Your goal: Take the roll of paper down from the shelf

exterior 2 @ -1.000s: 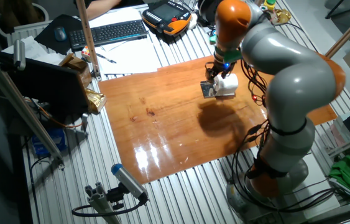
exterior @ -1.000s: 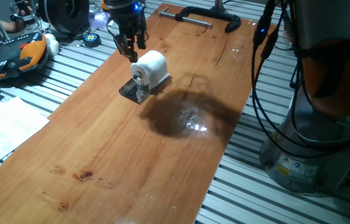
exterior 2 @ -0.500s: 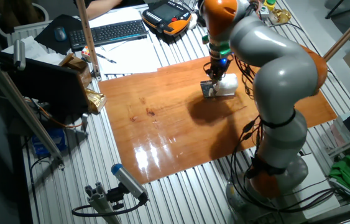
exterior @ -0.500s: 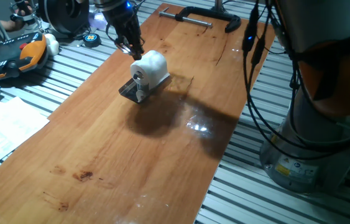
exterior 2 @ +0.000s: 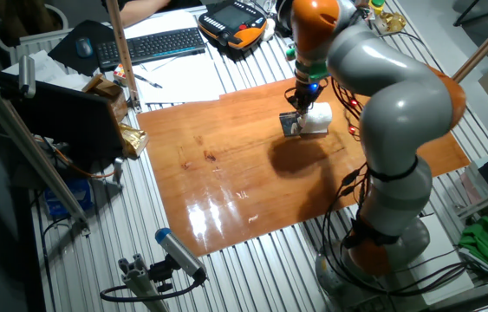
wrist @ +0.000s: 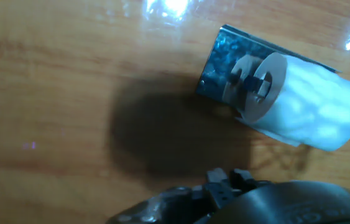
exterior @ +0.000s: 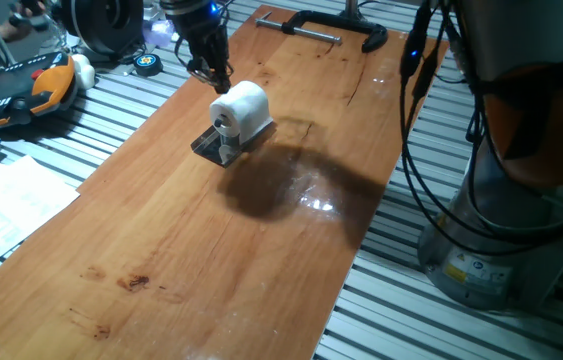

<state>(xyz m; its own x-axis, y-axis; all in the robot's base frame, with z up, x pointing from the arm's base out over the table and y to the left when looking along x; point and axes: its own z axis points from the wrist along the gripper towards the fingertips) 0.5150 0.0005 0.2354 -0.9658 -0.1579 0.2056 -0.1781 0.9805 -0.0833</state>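
Note:
The roll of paper (exterior: 244,106) is white and lies on its side on the shelf (exterior: 206,146), a small dark metal plate with a thin upright bar, at the far part of the wooden table (exterior: 211,260). In the hand view the bar passes through the cardboard core of the roll of paper (wrist: 311,112), with the plate of the shelf (wrist: 221,62) behind it. My gripper (exterior: 219,82) hangs just behind and above the roll, fingers pointing down and shut together, nothing between them. From the other side the gripper (exterior 2: 300,102) stands over the roll of paper (exterior 2: 317,120) and the shelf (exterior 2: 289,126).
A large black clamp (exterior: 326,28) lies at the table's far end. An orange teach pendant (exterior: 21,90) and papers (exterior: 1,200) sit left of the table, a keyboard (exterior 2: 152,45) beyond. Black cables (exterior: 431,150) hang along the right edge by the robot base (exterior: 521,200).
The gripper has closed, so the two fingers seen apart a second ago are now shut together. It stays close above the roll. Roll and shelf have not moved.

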